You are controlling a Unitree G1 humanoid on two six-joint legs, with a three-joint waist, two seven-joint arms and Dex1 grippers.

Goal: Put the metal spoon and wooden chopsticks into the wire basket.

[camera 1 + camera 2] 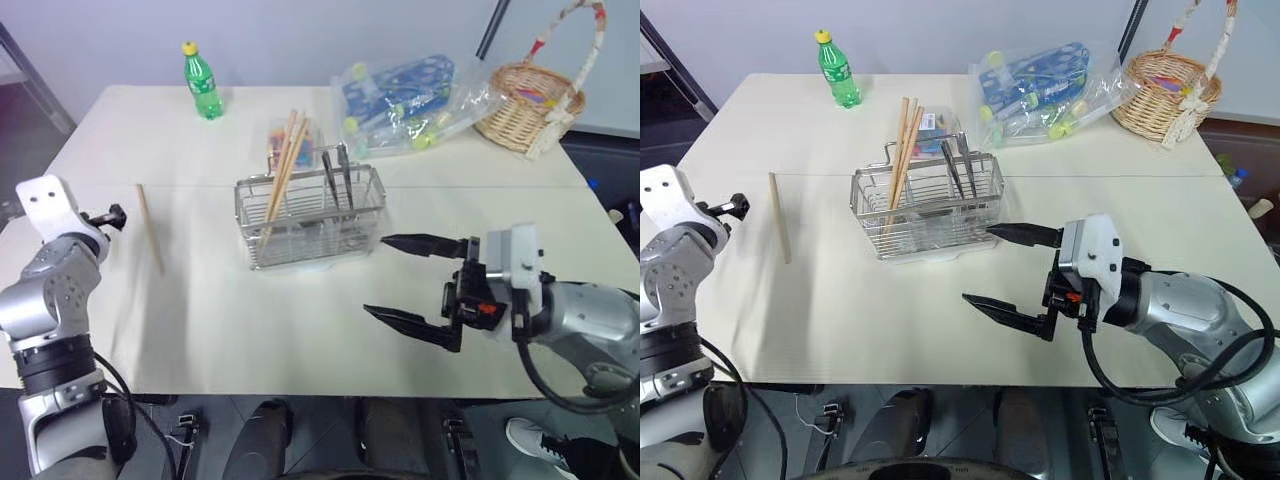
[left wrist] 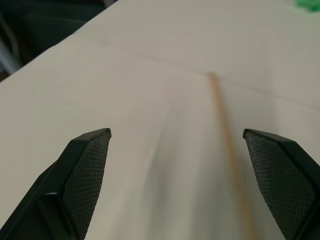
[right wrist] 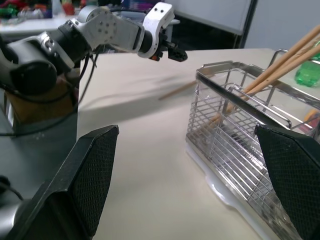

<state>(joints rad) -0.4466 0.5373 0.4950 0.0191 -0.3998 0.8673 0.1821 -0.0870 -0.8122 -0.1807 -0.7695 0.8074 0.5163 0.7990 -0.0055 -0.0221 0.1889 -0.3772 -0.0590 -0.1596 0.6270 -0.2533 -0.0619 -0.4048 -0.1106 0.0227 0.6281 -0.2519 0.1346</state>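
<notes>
The wire basket [image 1: 310,215] holds several wooden chopsticks [image 1: 283,170]; one chopstick [image 1: 150,228] lies on the desk [image 1: 250,320]. Left claw [image 2: 180,185] and right claw [image 1: 410,280] gape wide, empty.

Cream table [image 1: 300,330], pale wall [image 1: 300,30]

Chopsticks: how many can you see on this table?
4, as far as I can tell. Three stand leaning together in the wire basket, tips poking above its rim. One chopstick lies loose on the table, left of the basket. Others could be hidden behind those three.
</notes>
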